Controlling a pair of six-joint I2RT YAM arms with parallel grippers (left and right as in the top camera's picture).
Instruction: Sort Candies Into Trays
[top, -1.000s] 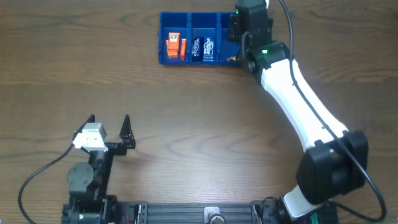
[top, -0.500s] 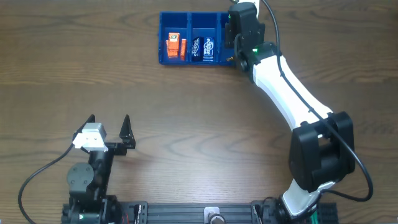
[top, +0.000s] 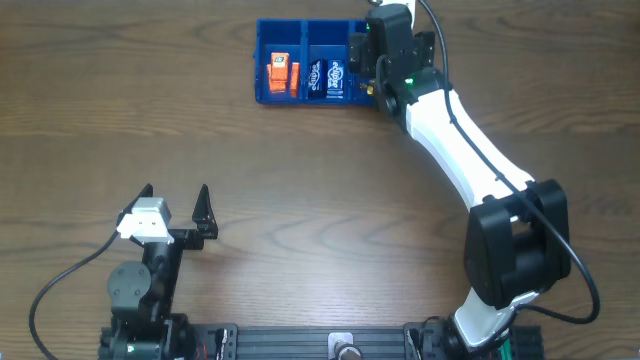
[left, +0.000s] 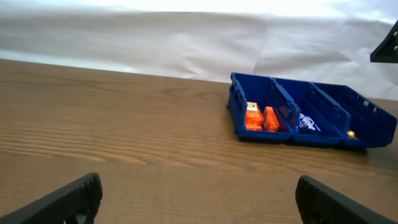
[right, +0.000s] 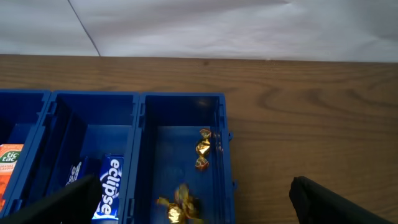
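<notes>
The left end effector (top: 175, 195) is held low near its base, fingers spread wide. The right end effector (right: 196, 202) is extended far forward, fingers parted.

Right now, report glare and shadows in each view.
Top view: even light, no harsh glare on the table. Left wrist view: white backdrop washed out bright, thin shadow under the blue tray. Right wrist view: gold candies glint inside the tray.

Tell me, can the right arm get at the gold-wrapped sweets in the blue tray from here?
Probably yes: its open end effector hangs over the gold sweets in the blue tray, nothing covering them.
</notes>
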